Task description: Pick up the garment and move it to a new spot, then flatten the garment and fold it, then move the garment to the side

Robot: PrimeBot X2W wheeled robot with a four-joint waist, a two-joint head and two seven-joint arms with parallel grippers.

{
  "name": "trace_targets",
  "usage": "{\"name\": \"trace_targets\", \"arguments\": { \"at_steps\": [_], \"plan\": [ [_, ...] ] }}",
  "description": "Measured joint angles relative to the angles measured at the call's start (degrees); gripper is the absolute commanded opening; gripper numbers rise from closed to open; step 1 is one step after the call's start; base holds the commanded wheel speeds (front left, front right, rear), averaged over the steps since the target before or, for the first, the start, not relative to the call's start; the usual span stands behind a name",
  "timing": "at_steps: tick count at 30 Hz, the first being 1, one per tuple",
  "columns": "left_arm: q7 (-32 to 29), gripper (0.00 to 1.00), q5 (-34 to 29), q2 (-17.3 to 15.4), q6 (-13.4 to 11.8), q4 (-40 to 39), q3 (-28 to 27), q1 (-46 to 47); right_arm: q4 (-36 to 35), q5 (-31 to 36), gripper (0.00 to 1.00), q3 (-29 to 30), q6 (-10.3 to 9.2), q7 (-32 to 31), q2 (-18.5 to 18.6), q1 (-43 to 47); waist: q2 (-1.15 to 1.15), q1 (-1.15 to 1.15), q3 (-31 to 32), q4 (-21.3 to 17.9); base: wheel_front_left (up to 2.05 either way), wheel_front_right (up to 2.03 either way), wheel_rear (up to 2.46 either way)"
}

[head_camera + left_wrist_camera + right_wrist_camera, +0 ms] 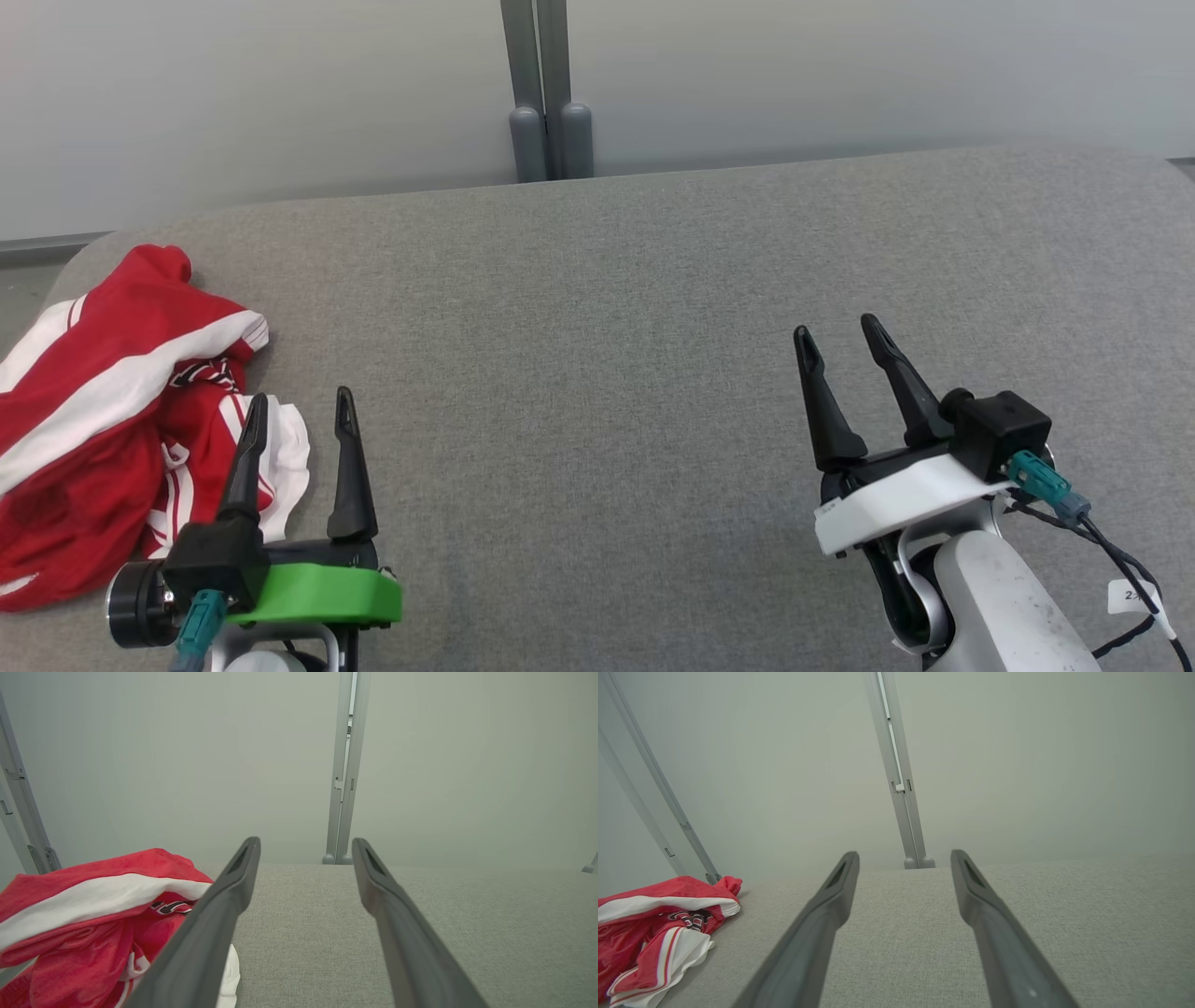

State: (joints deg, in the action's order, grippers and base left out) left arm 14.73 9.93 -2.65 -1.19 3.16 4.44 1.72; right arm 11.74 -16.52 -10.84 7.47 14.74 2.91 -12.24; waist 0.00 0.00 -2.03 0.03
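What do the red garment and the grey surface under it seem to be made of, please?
Garment: likely a thin, slightly glossy synthetic knit, judging by its soft crumpled folds and sheen. Surface: apparently matte woven grey fabric; a fine heathered weave shows close up.

The left end effector (302, 397) has two long, tapering black fingers (245, 467) on a bright green plate (322, 593), beside a black camera block (217, 560) and a teal connector (198, 621). The right end effector (836, 326) has matching fingers on a white plate (896, 499). A teal plug (1044, 478) feeds a black cable (1111, 551) carrying a white tag (1132, 595). Its pale forearm (1004, 597) is speckled with dark marks.
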Motion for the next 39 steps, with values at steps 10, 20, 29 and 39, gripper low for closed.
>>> {"name": "trace_targets", "arguments": {
  "at_steps": [10,20,29,39],
  "plan": [
    [0.3,1.00,-1.0,0.0,0.0,0.3,0.3,0.0,0.5,0.9,1.00,-0.2,0.00,0.3,0.0,-0.1,0.00,0.00,-0.1,0.3,0.00,0.00,0.00],
    [0.3,1.00,-1.1,0.0,0.2,0.9,0.3,0.0,0.9,0.7,1.00,0.3,0.00,0.3,0.0,-0.2,0.00,0.00,0.2,0.2,0.00,0.00,0.00],
    [0.3,1.00,-1.0,0.0,0.2,1.4,0.3,-0.5,1.6,0.8,1.00,0.4,0.00,0.3,0.0,-0.1,0.00,0.00,0.7,0.0,0.00,0.00,0.00],
    [0.3,1.00,-0.9,0.0,0.7,3.3,-0.8,-0.5,1.7,0.9,1.00,0.7,0.00,0.3,0.0,0.3,0.00,0.00,0.6,1.6,0.00,0.00,0.00]
  ]
}}
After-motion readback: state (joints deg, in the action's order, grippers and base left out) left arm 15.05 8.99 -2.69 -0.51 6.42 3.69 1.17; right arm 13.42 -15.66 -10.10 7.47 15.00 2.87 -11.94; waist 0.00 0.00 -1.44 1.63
